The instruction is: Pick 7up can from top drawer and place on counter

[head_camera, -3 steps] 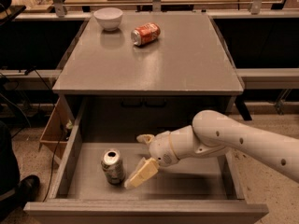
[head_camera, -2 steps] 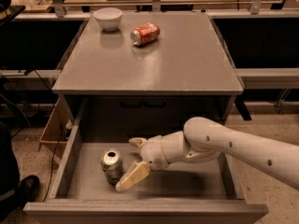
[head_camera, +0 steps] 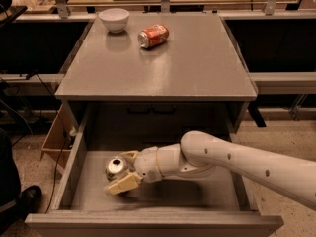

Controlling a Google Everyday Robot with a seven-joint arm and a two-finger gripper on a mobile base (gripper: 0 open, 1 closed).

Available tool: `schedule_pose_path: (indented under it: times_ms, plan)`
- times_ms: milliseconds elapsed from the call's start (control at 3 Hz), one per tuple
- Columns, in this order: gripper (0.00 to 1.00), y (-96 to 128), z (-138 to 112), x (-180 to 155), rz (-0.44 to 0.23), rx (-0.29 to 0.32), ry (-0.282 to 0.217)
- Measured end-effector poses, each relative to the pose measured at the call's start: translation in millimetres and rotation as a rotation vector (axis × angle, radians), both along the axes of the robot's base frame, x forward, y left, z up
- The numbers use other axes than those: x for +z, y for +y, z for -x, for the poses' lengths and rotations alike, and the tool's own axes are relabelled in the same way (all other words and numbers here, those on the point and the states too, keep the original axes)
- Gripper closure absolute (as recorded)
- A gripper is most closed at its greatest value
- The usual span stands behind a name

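Shifted left: end effector [head_camera: 121,171] now straddles 7up can [head_camera: 115,166] | top drawer [head_camera: 197,194] floor | closure: closing

Claw [head_camera: 117,172] at the 7up can [head_camera: 115,166] inside top drawer [head_camera: 68,173] — orange-red can [head_camera: 153,36], bowl [head_camera: 114,19] on counter [head_camera: 177,70]
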State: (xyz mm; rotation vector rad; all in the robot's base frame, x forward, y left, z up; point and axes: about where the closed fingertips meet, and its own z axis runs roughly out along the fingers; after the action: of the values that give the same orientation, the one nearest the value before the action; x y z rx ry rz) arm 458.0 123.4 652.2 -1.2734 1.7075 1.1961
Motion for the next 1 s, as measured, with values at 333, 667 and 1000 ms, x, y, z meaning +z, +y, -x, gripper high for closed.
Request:
schedule_pose_path:
  times_ms: [333,667,1000]
  plan:
    - [0.54,15,1,8,-0.038,-0.016,0.015]
    - [0.77,4,-3,17,-0.042,-0.049,0.012]
    - [0.99,-33,-18,38,0.0,-0.091,-0.028]
